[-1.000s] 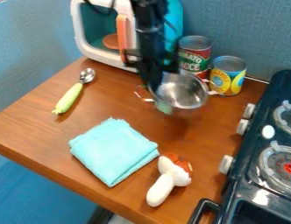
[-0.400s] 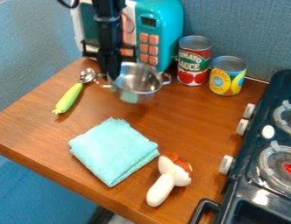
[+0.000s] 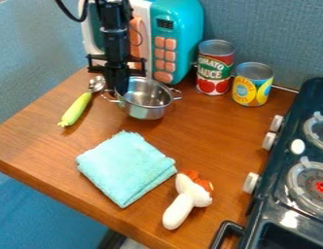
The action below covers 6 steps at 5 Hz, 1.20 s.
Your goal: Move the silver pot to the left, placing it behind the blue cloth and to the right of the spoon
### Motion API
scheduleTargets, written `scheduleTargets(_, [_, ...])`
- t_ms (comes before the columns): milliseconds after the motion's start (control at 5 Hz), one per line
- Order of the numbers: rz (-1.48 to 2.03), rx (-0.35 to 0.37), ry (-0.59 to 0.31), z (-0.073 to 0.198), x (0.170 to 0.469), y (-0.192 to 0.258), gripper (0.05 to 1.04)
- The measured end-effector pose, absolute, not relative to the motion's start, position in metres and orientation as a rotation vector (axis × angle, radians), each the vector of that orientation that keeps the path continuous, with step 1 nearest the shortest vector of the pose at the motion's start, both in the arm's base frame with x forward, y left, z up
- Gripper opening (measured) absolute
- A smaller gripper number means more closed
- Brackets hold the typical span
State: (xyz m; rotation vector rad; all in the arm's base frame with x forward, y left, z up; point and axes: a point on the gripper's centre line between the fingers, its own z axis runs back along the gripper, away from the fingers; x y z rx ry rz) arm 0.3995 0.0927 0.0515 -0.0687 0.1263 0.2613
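Note:
The black gripper [image 3: 118, 92] hangs at the upper left over the wooden table, shut on the left rim of a small silver pot [image 3: 146, 103]. The pot appears upright, with a wire handle on either side. Just left of the gripper lies a spoon [image 3: 78, 108] with a green handle, its metal bowl toward the back. A folded light-blue cloth [image 3: 126, 168] lies in front of the pot. To the right of the cloth is a white mushroom-like toy [image 3: 183, 204] with an orange-brown top.
A teal and white toy microwave [image 3: 177, 36] stands behind the pot. Right of it are a tomato sauce can [image 3: 215, 68] and a yellow-labelled can [image 3: 252, 84]. A dark toy stove [image 3: 281, 194] with white knobs borders the table [image 3: 213, 124] on the right.
The gripper and pot have moved left from in front of the cans, and the pot has come lower. The cloth, spoon, toy and cans have kept their places.

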Motion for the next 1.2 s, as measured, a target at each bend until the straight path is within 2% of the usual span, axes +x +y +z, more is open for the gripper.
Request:
scheduleTargets(400, [0.259,-0.041,0.189,0.04,0.392,0.099,0.12])
scheduleTargets(600, [0.269,-0.028,0.229,0.028,0.381,0.099,0.306])
scheduleTargets(1000, [0.26,-0.039,0.105,0.065,0.379,0.094,0.891])
scheduleTargets(1200, [0.257,0.005,0.059,0.085,0.368,0.098,1.007])
